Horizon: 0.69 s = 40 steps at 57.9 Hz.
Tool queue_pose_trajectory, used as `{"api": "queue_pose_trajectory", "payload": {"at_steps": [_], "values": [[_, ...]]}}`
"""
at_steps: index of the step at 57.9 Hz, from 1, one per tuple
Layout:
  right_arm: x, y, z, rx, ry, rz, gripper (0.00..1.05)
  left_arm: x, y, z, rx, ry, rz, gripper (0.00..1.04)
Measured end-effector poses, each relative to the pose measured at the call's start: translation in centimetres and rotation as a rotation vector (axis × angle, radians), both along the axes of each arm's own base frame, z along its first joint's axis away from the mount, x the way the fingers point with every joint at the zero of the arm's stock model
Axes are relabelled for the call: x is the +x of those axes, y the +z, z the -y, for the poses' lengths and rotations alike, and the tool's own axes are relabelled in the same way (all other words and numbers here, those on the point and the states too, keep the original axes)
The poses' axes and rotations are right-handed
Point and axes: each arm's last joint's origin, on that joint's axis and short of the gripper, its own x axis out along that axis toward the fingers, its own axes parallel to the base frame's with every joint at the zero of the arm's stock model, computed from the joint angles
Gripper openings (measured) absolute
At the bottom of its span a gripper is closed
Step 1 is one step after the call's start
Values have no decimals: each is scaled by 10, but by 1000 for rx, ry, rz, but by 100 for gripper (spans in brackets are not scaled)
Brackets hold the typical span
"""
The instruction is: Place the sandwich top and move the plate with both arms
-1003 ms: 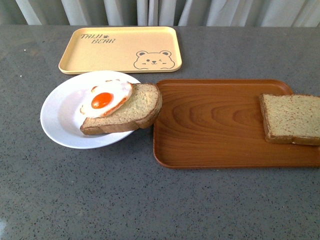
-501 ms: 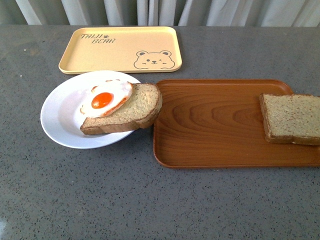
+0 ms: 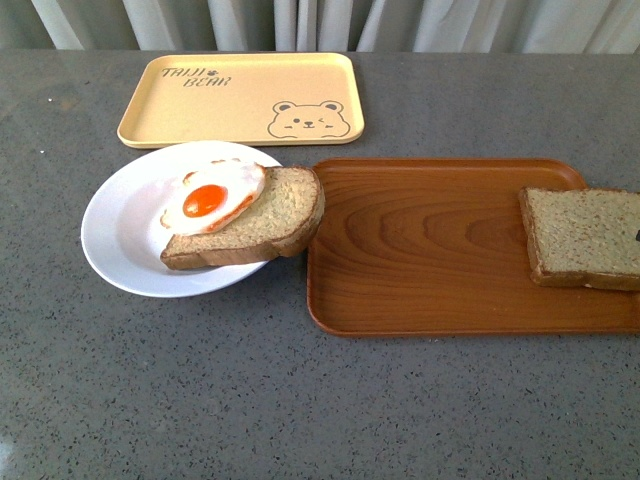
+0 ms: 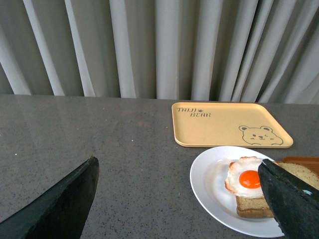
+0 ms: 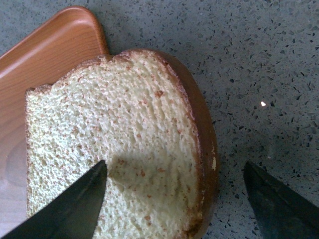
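On the right end of the tray [image 5: 50, 45] lay the slice [image 5: 119, 149], crust overhanging the surface [image 5: 259, 74]; the right fingers [image 5: 75, 204] hung open, one above it, one beyond the crust; left fingers [image 4: 60, 204] gaped near the plate [image 4: 212, 184].

Grey speckled countertop [image 3: 300, 400], with a pale pleated curtain [image 3: 300, 22] along its far edge. Far left: a pale yellow rectangular tray [image 3: 200, 110] lying flat, printed with a bear face in its near right corner. Nearer and to the right is a brown wooden tray [image 3: 420, 250], cut off by the right edge of the front view. A wholemeal bread slice [image 3: 275, 215] lies just left of the wooden tray, crust reaching its left rim, with a fried egg [image 3: 212, 197], orange yolk up, on the slice's left part.
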Motion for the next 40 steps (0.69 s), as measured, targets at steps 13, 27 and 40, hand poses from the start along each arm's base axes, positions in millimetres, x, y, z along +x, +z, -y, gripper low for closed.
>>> {"api": "queue_pose_trajectory", "payload": {"at_steps": [13,27,40], "values": [[1,7,-2,40,-6,21,23,0,0,0,0,0,0,96],[2,53,-21,96,51,123,3,0,0,0,0,0,0,96],[12,105,-95,190,178,272,3,0,0,0,0,0,0,96]]}}
